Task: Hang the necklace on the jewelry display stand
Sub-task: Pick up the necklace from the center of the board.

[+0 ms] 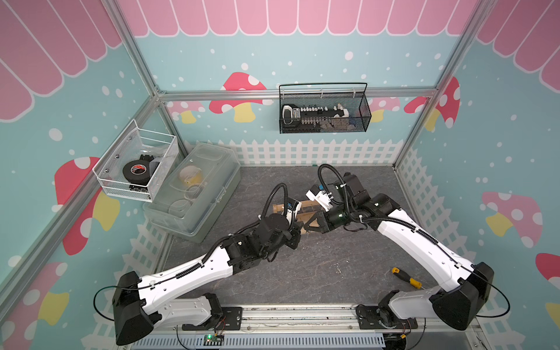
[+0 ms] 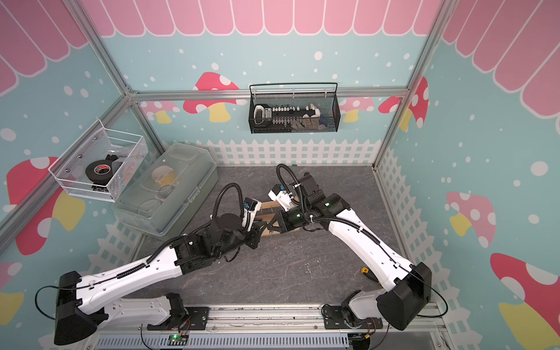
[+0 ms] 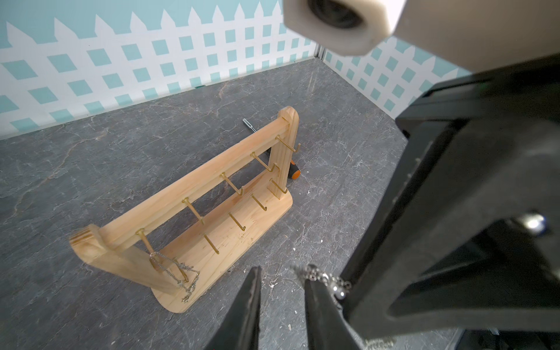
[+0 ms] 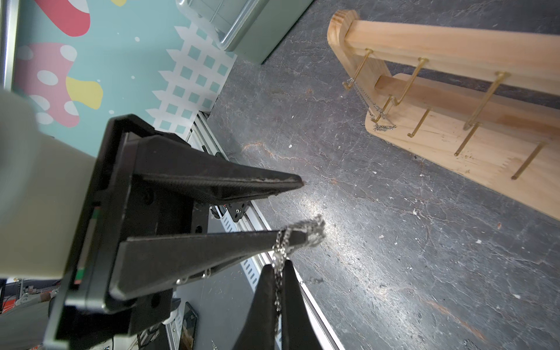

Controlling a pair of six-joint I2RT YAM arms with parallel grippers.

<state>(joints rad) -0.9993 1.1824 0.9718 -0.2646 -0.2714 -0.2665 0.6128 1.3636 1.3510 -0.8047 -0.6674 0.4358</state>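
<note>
Right end effector (image 4: 277, 265) clenched on the necklace (image 4: 309, 231), chain draped over a finger of the released left end effector (image 4: 303, 209). Jewelry display stand (image 3: 194, 185) just ahead of both, crossbar stretching away, pegs facing them.

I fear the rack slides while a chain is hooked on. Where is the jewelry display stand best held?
Probably by the top crossbar of the jewelry display stand, from above, closing between two gold pegs: the bar is slim and exposed on top, while the flat base lies low.
</note>
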